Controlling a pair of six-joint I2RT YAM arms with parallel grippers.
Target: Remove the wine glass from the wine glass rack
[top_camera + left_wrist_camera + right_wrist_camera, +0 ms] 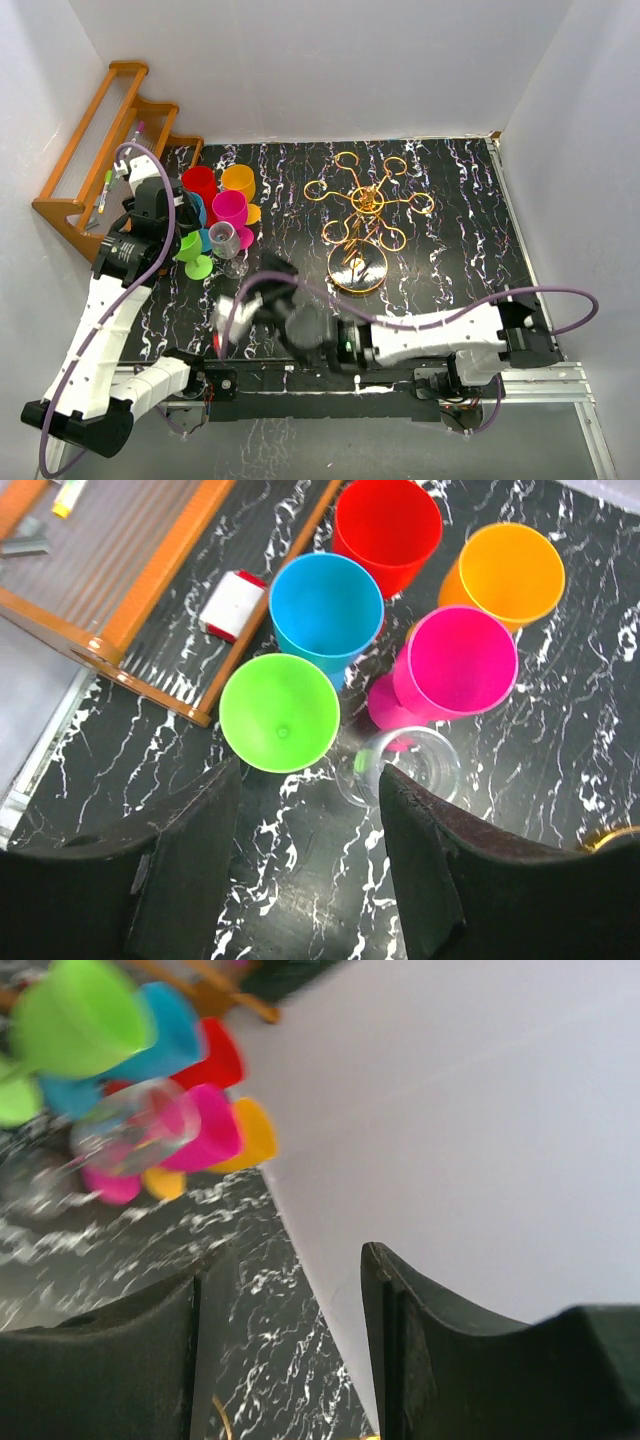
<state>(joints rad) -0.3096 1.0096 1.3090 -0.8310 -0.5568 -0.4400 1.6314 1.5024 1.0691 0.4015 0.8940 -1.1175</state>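
The gold wire rack (365, 212) stands mid-table on its round base, and no glass shows on its arms. A clear wine glass (229, 241) stands upright on the black marbled table, beside the green (192, 250) and pink (230, 209) glasses. In the left wrist view the clear glass (412, 766) is just beyond my right finger. My left gripper (308, 776) is open and empty, hovering near the glasses. My right gripper (268, 281) is open and empty, high over the table in front of the glasses, which look blurred in its view (135, 1126).
Red (198, 183), orange (238, 180) and blue (325, 605) glasses cluster at the back left. An orange wooden slatted shelf (92, 150) leans at the far left, with a small white-and-red item (232, 605) by it. White walls enclose the table.
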